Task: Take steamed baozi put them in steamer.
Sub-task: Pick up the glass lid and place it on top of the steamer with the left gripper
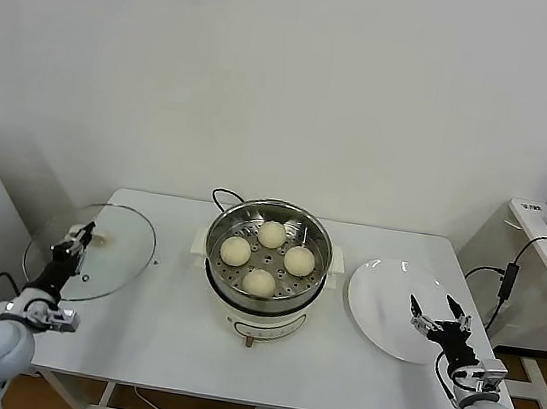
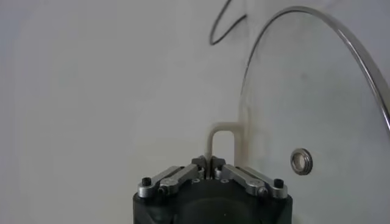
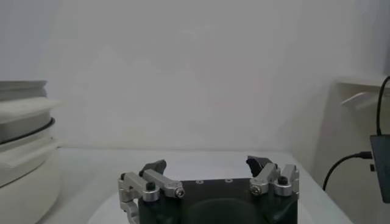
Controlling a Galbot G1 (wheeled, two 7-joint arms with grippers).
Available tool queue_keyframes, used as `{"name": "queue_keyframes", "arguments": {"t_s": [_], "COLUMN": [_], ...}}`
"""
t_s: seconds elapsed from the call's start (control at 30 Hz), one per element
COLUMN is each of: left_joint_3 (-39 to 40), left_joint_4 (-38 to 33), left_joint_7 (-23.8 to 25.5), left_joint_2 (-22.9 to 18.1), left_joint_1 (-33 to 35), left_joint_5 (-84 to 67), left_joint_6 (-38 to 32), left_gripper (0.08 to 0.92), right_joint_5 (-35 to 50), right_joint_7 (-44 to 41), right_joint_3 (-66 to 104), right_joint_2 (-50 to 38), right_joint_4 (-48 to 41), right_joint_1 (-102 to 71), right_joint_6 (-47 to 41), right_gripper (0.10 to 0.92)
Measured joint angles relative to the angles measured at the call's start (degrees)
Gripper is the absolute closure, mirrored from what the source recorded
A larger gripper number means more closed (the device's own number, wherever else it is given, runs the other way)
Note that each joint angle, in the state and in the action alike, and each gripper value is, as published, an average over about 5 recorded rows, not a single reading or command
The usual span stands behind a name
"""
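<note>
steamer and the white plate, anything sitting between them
Nothing: in the head view only bare table separates the steamer from the plate.

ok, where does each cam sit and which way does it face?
Head: high on the robot, looking down at table, steamer, four baozi; both arms show.
Left wrist: behind left gripper, shut on glass lid's handle.
Right wrist: behind open right gripper, over plate.
Shared: steamer, head and right wrist.

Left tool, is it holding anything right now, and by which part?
The left tool is shut on the glass lid, gripping its white handle. The right tool is open above the white plate, holding nothing.
</note>
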Motion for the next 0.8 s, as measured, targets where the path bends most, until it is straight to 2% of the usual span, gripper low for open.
{"name": "queue_keyframes", "arguments": {"t_s": [0.4,0.8], "left_joint_3": [10.1,25.6], "left_joint_4": [-12.4,-17.1], "left_joint_7": [8.8,15.3], "left_joint_2": [3.8,1.0], "left_joint_1": [-3.4,-11.7], "left_joint_5": [-5.3,-0.4], "left_joint_6": [16.1,30.8], "left_gripper": [0.89,0.89], "right_joint_5": [0.3,0.3], "right_joint_7": [0.1,0.3], "right_joint_3": [0.4,0.4], "right_joint_2": [-0.6,-1.0], "right_joint_4": [0.2,0.2], "right_joint_1": [0.5,0.6], "right_joint_6": [-0.2,-0.5], "right_gripper": [0.203,0.203]}}
